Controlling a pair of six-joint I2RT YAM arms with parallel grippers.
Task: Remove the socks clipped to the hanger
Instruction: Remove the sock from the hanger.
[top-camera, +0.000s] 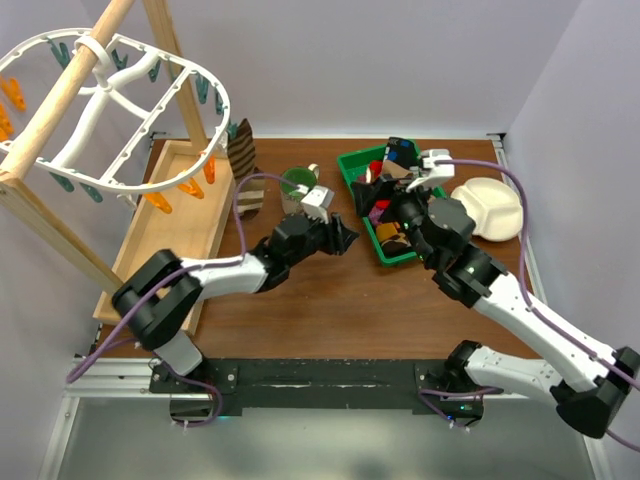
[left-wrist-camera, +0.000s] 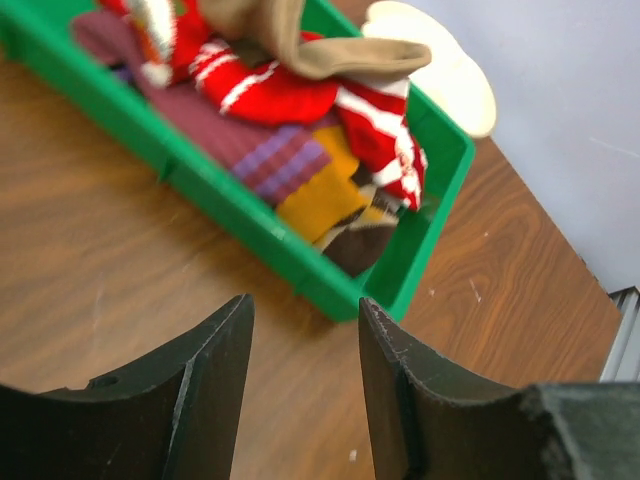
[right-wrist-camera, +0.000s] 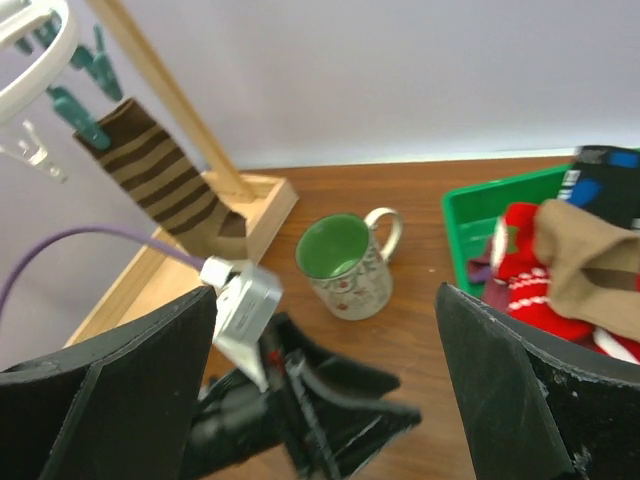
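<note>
Hanger (top-camera: 105, 98): white oval rack slung on the wooden pole (top-camera: 60, 95) above the worktop's far left corner, with orange clips (top-camera: 160, 203) dangling from its near rim.
Sock on the rack: one brown striped sock (top-camera: 241, 150) (right-wrist-camera: 165, 185), pinched by a teal clip (right-wrist-camera: 80, 115) at the rack's right end and hanging over the far end of the wooden base (top-camera: 170, 235).
Socks off the rack: a heap (left-wrist-camera: 270, 95) of red-and-white, purple, mustard and tan in the green bin (top-camera: 352, 165) (left-wrist-camera: 230, 215), toward the far right of the worktop (top-camera: 330, 310).
Left gripper (top-camera: 345, 240) (left-wrist-camera: 305, 310): low over the middle of the worktop, pointed at the bin's near corner, jaws partly apart with nothing between them.
Right gripper (top-camera: 385, 190) (right-wrist-camera: 322, 300): above the bin's left side, jaws spread wide, nothing in them.
Mug (top-camera: 297, 183) (right-wrist-camera: 345, 265): green inside, upright between the wooden base and the bin.
Plate (top-camera: 490, 205) (left-wrist-camera: 450, 70): white, at the right edge, just beside the bin.
</note>
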